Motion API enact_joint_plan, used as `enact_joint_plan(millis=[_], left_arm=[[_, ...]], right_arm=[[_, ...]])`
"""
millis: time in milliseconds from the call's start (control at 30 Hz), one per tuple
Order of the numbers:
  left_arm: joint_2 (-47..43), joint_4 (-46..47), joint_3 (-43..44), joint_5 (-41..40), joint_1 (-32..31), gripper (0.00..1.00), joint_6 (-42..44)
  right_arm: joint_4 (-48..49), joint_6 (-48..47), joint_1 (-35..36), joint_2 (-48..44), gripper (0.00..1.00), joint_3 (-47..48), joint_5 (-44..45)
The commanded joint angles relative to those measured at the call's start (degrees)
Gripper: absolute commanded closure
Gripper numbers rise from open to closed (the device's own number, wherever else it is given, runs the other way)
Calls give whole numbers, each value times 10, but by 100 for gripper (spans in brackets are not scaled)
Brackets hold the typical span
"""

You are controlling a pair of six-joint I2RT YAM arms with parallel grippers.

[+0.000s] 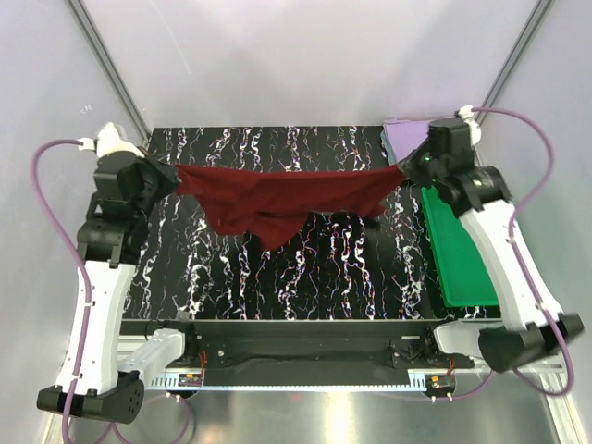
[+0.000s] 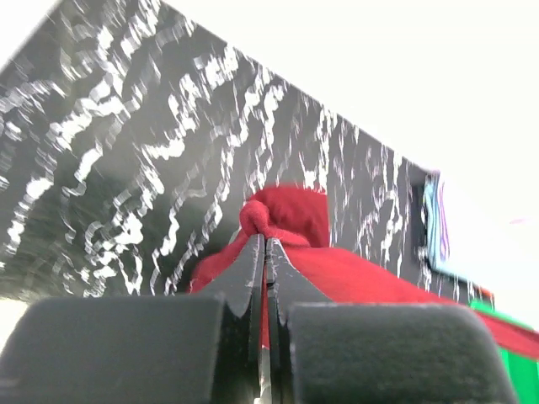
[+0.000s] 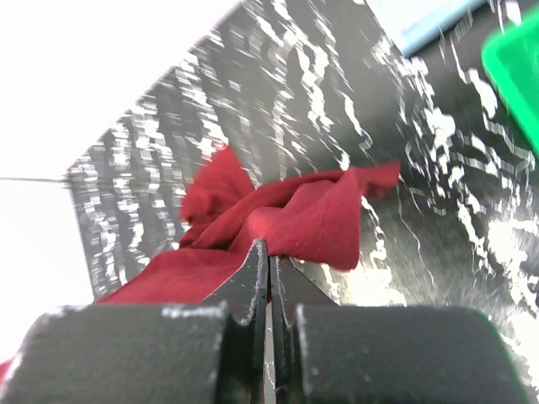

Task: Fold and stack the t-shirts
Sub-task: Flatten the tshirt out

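The dark maroon t-shirt (image 1: 277,196) hangs stretched in the air between my two grippers above the black marbled table (image 1: 277,277), its middle sagging down. My left gripper (image 1: 172,176) is shut on the shirt's left end; in the left wrist view the cloth (image 2: 290,219) bunches at the closed fingertips (image 2: 253,252). My right gripper (image 1: 403,172) is shut on the right end; in the right wrist view the cloth (image 3: 295,215) spreads from the closed fingertips (image 3: 257,257). A folded lavender shirt (image 1: 403,139) lies at the back right, with a grey-blue edge (image 3: 429,21) showing in the right wrist view.
A green plastic tray (image 1: 462,250) lies along the table's right edge under the right arm. White walls and metal posts enclose the back and sides.
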Motion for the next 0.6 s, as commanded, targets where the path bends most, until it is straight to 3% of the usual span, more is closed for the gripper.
enact_joint_plan(millis=[0, 267, 433, 567], left_arm=[[6, -40, 58, -44, 10, 100, 24], [-25, -89, 73, 60, 10, 100, 33], [-29, -92, 4, 190, 10, 100, 27], [26, -61, -81, 240, 13, 100, 29]], right_arm=[[1, -70, -1, -42, 100, 19, -12], [-34, -75, -2, -119, 100, 8, -31], [-30, -86, 0, -141, 100, -13, -72], [21, -91, -1, -138, 100, -115, -124]])
